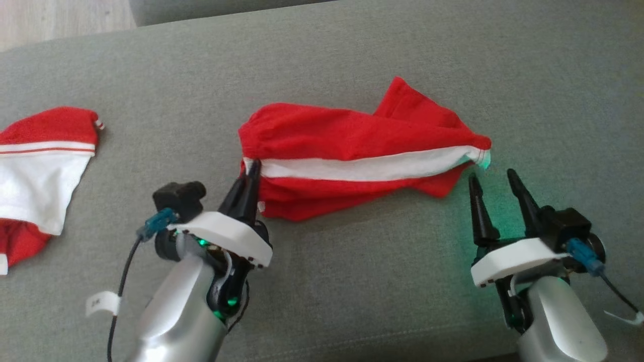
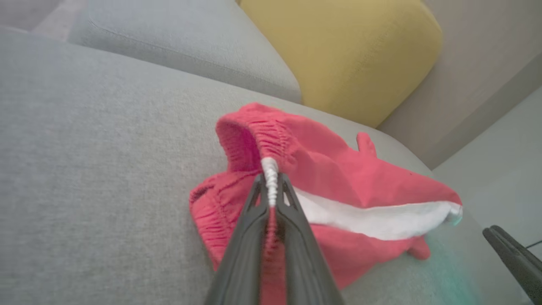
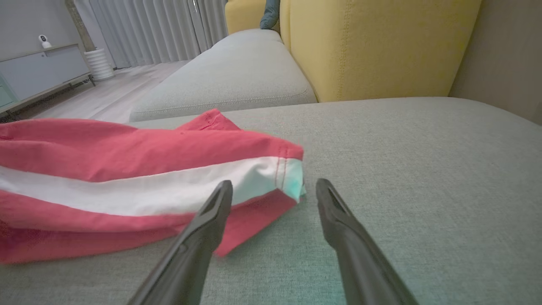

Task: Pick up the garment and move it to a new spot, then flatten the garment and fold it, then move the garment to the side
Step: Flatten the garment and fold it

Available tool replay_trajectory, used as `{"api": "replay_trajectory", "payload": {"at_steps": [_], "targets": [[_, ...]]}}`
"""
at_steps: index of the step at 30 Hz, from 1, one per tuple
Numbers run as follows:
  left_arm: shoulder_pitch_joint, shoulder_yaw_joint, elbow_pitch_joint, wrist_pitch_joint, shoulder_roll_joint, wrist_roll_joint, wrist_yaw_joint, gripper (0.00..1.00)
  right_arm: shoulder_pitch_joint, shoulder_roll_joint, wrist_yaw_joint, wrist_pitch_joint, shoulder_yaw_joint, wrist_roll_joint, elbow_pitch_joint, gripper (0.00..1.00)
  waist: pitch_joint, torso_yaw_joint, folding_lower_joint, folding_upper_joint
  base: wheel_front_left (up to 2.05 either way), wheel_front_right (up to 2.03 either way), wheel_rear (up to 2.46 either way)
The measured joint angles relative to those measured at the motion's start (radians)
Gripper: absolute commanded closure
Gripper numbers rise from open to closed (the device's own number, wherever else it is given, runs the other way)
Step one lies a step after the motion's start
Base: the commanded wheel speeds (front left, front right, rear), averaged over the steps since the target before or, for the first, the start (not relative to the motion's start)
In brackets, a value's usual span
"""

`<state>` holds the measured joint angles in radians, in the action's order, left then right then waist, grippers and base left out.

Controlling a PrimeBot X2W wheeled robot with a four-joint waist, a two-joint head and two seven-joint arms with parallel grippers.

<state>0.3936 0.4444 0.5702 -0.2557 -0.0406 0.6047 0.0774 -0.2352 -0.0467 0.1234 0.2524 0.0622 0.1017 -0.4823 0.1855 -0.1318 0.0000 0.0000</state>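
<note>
1. My left claw (image 1: 253,170) is pinching the waistband (image 2: 271,169) of the red shorts (image 1: 347,133), which lie on the grey sofa cushion (image 1: 402,45).
2. My right claw (image 1: 494,180) stands spread beside the hem (image 1: 480,153); lifting one-handed could bunch the shorts.

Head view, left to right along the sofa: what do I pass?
Second red-and-white cloth → left gripper, pinching the next item's left end → red garment → right gripper, open.
</note>
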Motion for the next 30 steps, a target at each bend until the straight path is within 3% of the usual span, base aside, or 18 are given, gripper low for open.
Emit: {"api": "replay_trajectory", "payload": {"at_steps": [14, 24, 30], "targets": [[-0.094, -0.043, -0.035, 0.0, 0.0, -0.052, -0.017, 1.0, -0.006, 0.0, 0.0, 0.0, 0.048, 0.024, -0.087, 0.0, 0.008, 0.045, 0.0, 0.0, 0.0, 0.0, 0.0], [-0.094, -0.044, -0.046, 0.0, 0.0, -0.058, -0.017, 1.0, 0.037, -0.039, 0.0, 0.0, 0.156, 0.004, -0.008, 0.0, 0.005, 0.04, 0.0, 0.0, 0.0, 0.0, 0.0], [-0.096, -0.042, -0.048, 0.0, 0.0, -0.058, -0.017, 1.0, 0.114, -0.065, 0.0, 0.0, 0.143, 0.002, -0.027, 0.0, 0.003, 0.037, 0.0, 0.0, 0.0, 0.0, 0.0]]}}
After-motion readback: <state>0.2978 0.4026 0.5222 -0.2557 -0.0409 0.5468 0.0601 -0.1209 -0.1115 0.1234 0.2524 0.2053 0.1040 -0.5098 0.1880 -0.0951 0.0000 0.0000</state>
